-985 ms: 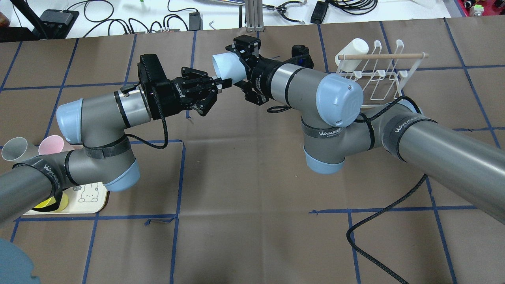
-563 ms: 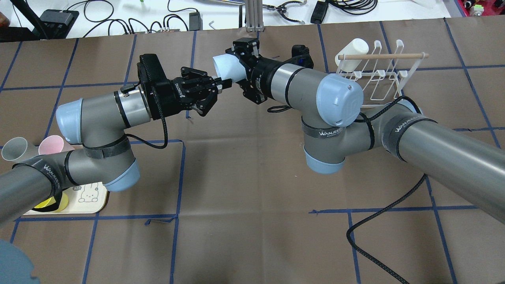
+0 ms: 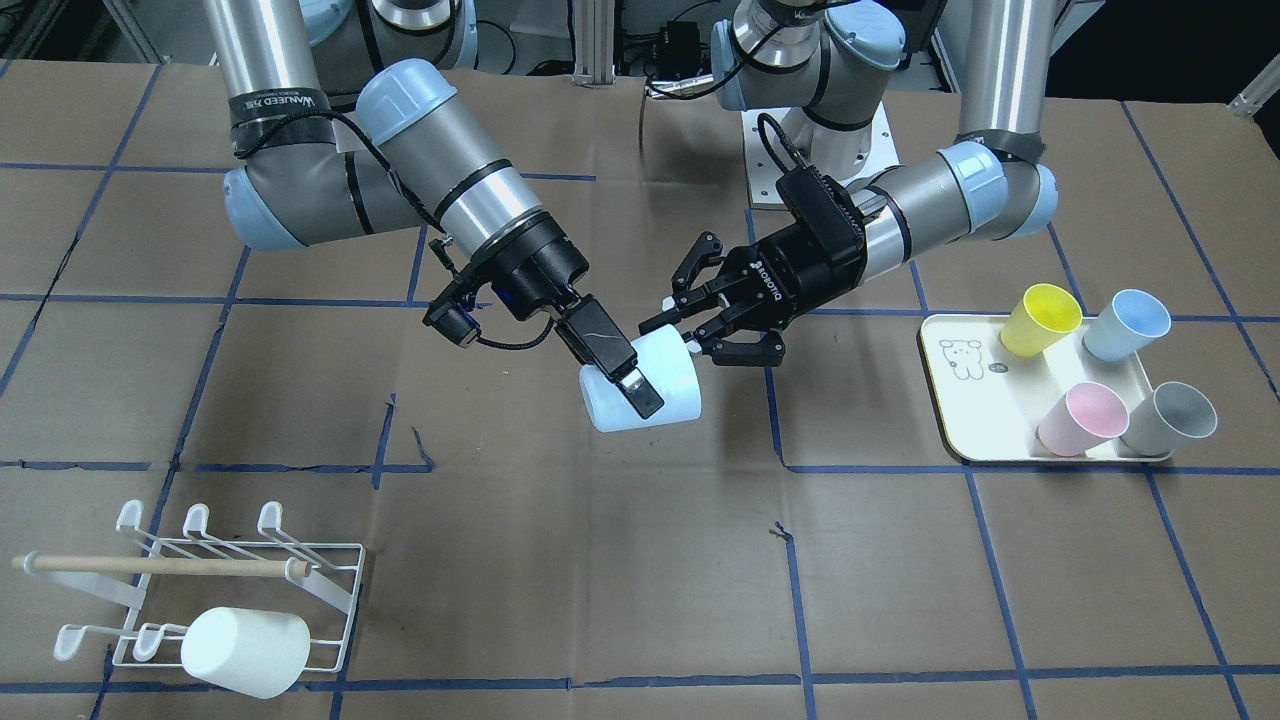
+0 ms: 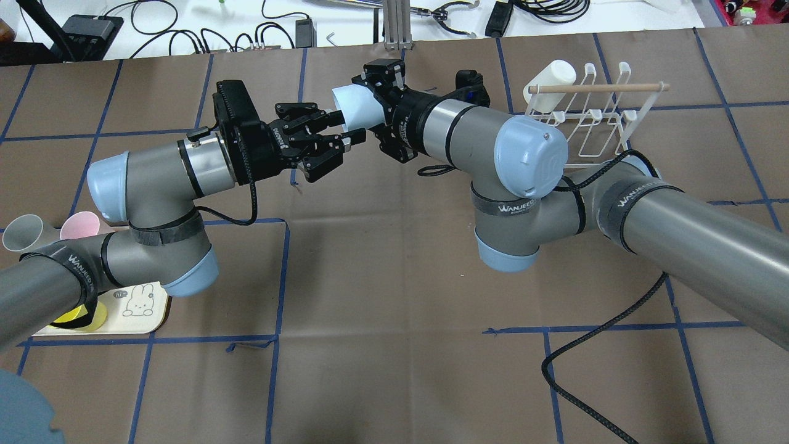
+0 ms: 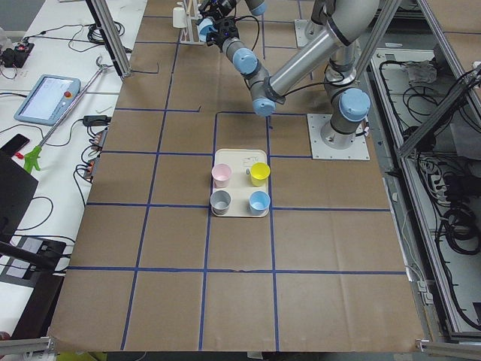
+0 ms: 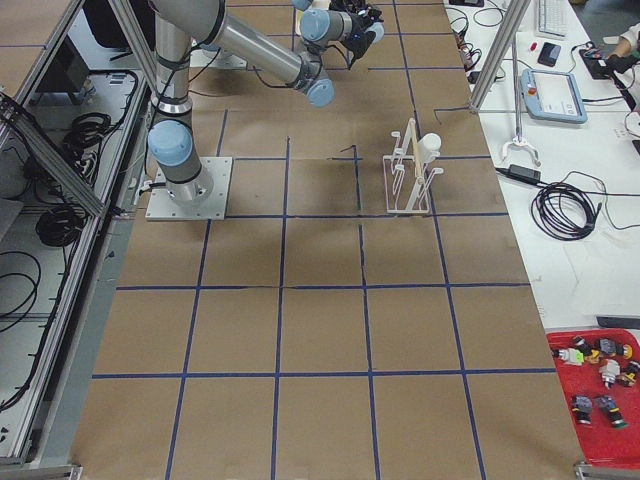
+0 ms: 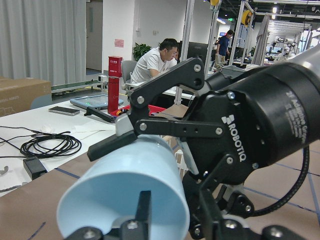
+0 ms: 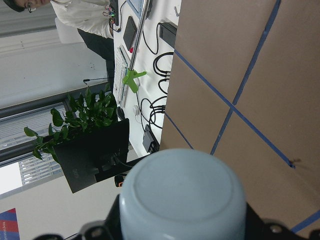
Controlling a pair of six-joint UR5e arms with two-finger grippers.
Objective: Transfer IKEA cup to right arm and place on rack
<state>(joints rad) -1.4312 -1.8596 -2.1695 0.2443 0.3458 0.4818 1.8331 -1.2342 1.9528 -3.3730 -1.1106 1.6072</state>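
Observation:
A pale blue cup (image 4: 352,106) is held on its side above the table's middle, its open mouth toward the left gripper. My right gripper (image 4: 365,103) is shut on the cup's body; in the front view the gripper (image 3: 640,385) has one black finger across the cup (image 3: 660,375). My left gripper (image 4: 348,126) is open, its fingers spread by the cup's rim, as the front view (image 3: 685,330) also shows. The left wrist view shows the cup's mouth (image 7: 125,200); the right wrist view shows its base (image 8: 182,200). The white wire rack (image 4: 592,117) stands at the far right.
A white cup (image 3: 245,652) sits on one prong of the rack (image 3: 240,560). A cream tray (image 3: 960,400) on my left side carries yellow (image 3: 1040,318), blue (image 3: 1125,325), pink (image 3: 1082,418) and grey (image 3: 1168,418) cups. A black cable (image 4: 592,382) lies on the brown paper.
My left gripper has opened and let go of the cup's rim. The right gripper still holds the cup in nearly the same place.

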